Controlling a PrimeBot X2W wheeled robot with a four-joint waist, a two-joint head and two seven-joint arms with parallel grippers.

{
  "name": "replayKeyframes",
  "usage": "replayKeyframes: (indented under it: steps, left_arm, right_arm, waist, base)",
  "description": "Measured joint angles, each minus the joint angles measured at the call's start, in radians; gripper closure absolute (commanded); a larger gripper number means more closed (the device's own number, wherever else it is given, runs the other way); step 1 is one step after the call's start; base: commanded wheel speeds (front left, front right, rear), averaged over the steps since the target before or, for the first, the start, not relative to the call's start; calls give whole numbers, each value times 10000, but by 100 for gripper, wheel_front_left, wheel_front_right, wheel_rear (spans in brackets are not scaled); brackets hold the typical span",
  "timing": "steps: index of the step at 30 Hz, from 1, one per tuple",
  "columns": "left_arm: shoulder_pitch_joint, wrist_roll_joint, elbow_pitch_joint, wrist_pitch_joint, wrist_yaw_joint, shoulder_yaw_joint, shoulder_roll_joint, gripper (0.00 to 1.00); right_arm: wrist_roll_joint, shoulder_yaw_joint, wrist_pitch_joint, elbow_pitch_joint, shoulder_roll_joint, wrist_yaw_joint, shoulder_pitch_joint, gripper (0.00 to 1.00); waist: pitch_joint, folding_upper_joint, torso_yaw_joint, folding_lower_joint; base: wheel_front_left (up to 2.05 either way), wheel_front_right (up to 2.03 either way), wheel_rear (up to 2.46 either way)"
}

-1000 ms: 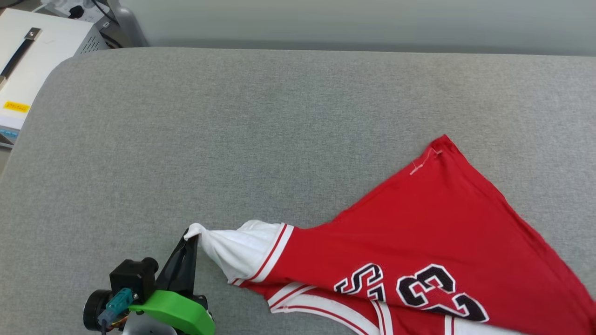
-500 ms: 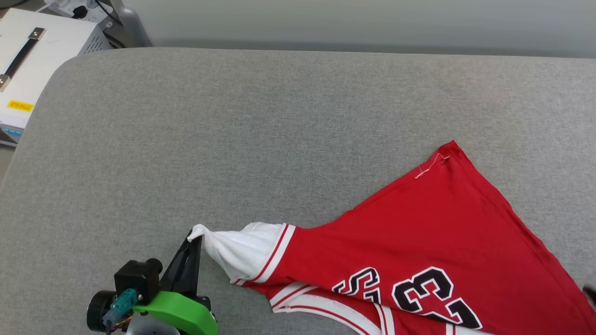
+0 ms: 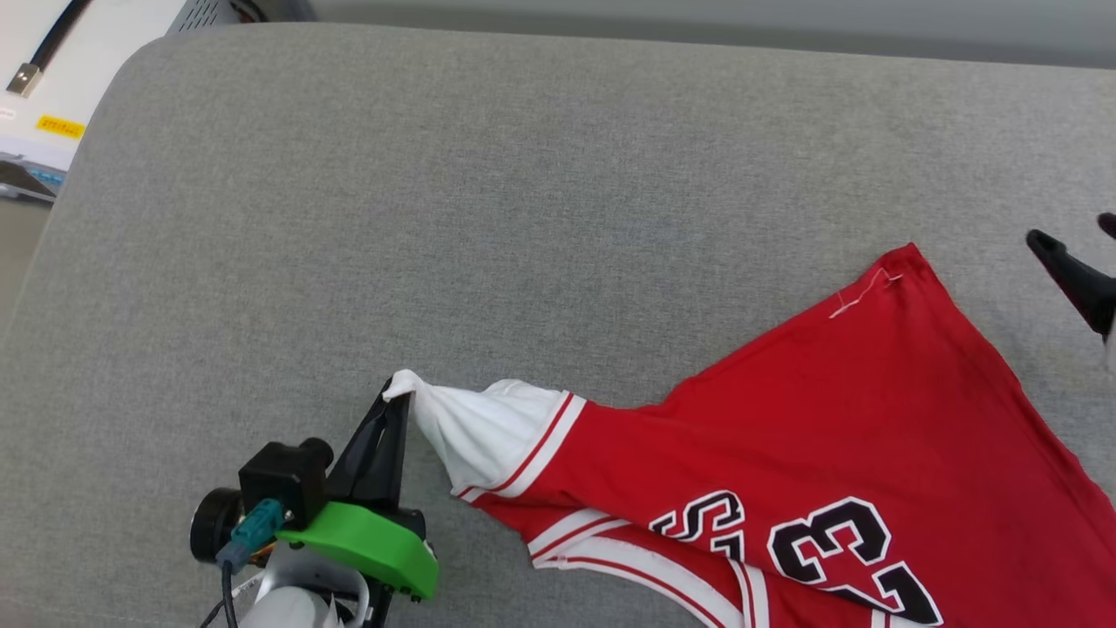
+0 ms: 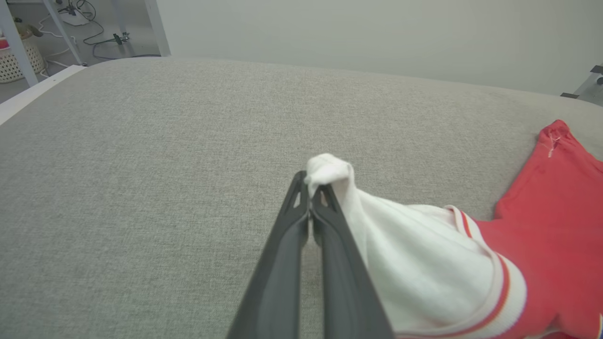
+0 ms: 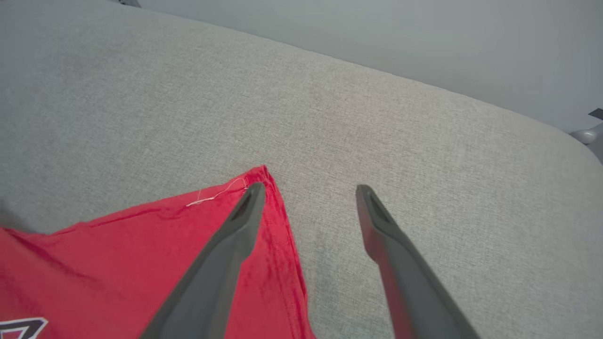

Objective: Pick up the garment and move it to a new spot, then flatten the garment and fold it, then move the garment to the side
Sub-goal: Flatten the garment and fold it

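The garment (image 3: 785,453) lies on the near right part of the grey padded surface (image 3: 436,174), partly spread but not flat, so I judge the work to be somewhere in the flattening step. Folding and the final move to the side are not done, and whether this is already the new spot cannot be told. The left gripper (image 3: 394,394) is pinched tight on the tip of the white sleeve (image 3: 484,427), drawing it out to the left into a gathered, twisted point; in the left wrist view a small knob of white cloth bulges just past the closed left gripper (image 4: 311,181). The right gripper (image 3: 1068,228) stands with its jaws wide apart and grips nothing. In its own wrist view the right gripper (image 5: 310,189) hangs over the far hem corner (image 5: 261,176), one finger above red cloth and the other above bare surface; whether either touches is unclear. The fabric looks thin and limp, lying in shallow ripples, with a taut crease running from the sleeve toward the body. Red-and-white striped trim edges the sleeve seam, black numerals (image 3: 850,545) outlined in white sit near the bottom edge, and a loose white thread (image 3: 859,292) trails at the pointed hem corner. The surface is a coarse woven grey with rounded edges. A white box (image 3: 52,78) sits beyond it at the far left.
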State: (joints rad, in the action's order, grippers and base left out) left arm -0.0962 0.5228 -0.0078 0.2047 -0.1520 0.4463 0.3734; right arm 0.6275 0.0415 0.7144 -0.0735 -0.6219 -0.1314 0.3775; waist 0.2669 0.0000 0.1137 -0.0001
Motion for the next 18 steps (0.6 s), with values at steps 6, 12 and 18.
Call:
replayKeyframes:
  steps: [6, 12, 18]
  left_arm:
    - [-431, -44, 86, 44, 161, 163, -222, 100]
    - [-759, -50, 226, 157, 263, 268, -382, 100]
    - [-992, -59, 512, 268, 391, 284, -552, 100]
  right_arm:
    - [-54, 1561, 832, 1831, 322, -2, 1702, 0]
    - [-79, 2406, 855, 3779, 600, -2, 2714, 0]
    - [-102, 3467, 658, 5074, 439, 4, 2903, 0]
  waist:
    - [394, 0, 360, 0]
    - [857, 0, 712, 1]
    - [1257, -1, 1010, 1]
  base:
    - [0, 0, 0]
    - [0, 0, 0]
    - [0, 0, 0]
